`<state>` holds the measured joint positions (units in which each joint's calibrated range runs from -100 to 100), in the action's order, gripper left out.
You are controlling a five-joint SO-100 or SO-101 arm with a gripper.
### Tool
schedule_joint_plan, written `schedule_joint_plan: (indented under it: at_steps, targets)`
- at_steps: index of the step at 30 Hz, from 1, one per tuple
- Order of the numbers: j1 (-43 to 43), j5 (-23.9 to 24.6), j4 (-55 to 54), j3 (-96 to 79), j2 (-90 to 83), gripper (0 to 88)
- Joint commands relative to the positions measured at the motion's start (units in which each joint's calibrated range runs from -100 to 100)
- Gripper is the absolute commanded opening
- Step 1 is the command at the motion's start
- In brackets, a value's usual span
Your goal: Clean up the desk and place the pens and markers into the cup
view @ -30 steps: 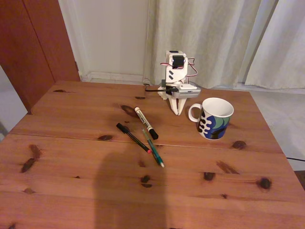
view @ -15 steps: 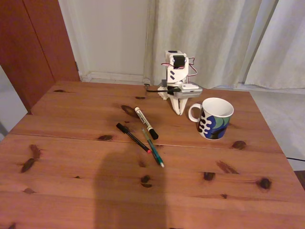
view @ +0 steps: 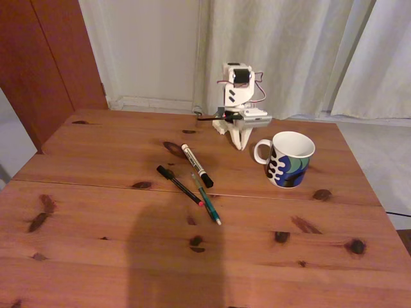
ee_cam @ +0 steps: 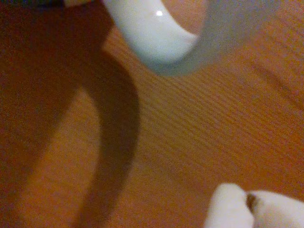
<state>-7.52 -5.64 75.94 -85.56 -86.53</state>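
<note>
Gripper (view: 239, 145): I am holding it folded by the arm's base at the far edge of the desk (view: 96, 212), jaws together, gripping nothing. Marker (view: 196, 165), black pen (view: 179, 185), green pen (view: 206, 199): lying mid-desk, near one another. Cup (view: 289, 159): upright, right of them in the fixed view. I am judging the marker the clearest first pick, jaws across its barrel.

No legible text, labels or numbers anywhere.

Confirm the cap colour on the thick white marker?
Black. The marker lies on the desk with its black cap at the near end, clearest in the fixed view.
</note>
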Motion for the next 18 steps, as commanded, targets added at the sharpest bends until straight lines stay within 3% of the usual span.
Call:
schedule_joint_plan:
  at_steps: [1,7,13,18]
  targets:
    - [1.12,-0.02,-0.55,10.81,10.11,0.8]
    - [2.33,-0.91,-0.46,24.7,31.46,0.8]
    - [9.49,-8.76,-0.46,39.76,51.15,0.8]
    - [13.35,-11.44,-0.37,52.11,66.46,0.8]
